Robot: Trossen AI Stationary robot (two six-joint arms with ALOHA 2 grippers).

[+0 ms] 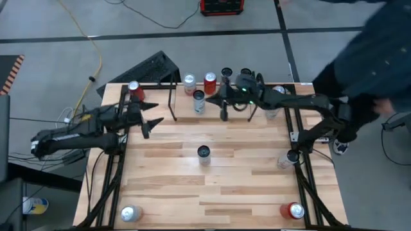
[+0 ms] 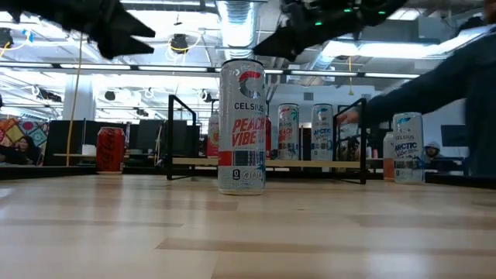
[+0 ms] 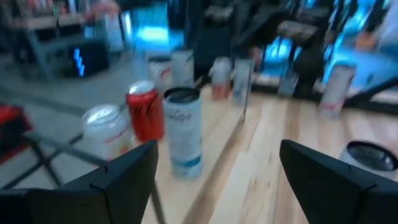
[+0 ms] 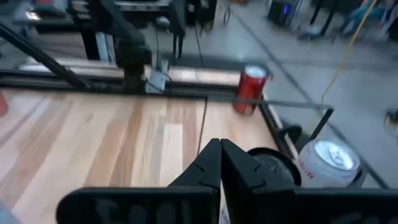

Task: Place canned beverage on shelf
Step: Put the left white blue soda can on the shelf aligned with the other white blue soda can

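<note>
High view: left gripper (image 1: 156, 120) wide open, empty, beside shelf (image 1: 172, 97); right gripper (image 1: 216, 101) closed, empty, over shelf. Likely between placements. Next: open right gripper, go to front can (image 1: 203, 154) on shelf.

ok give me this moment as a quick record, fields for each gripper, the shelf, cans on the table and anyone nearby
left gripper: open, empty, raised over the table's left side, near the shelf's left end
right gripper: shut, empty, raised over the shelf
shelf: far edge of the table, several cans on it
centre can: upright, alone mid-table, labelled Celsius Peach Vibe
near corner cans: silver can near left, red can near right
person: dark sleeve reaching in beyond the table's far right
</note>
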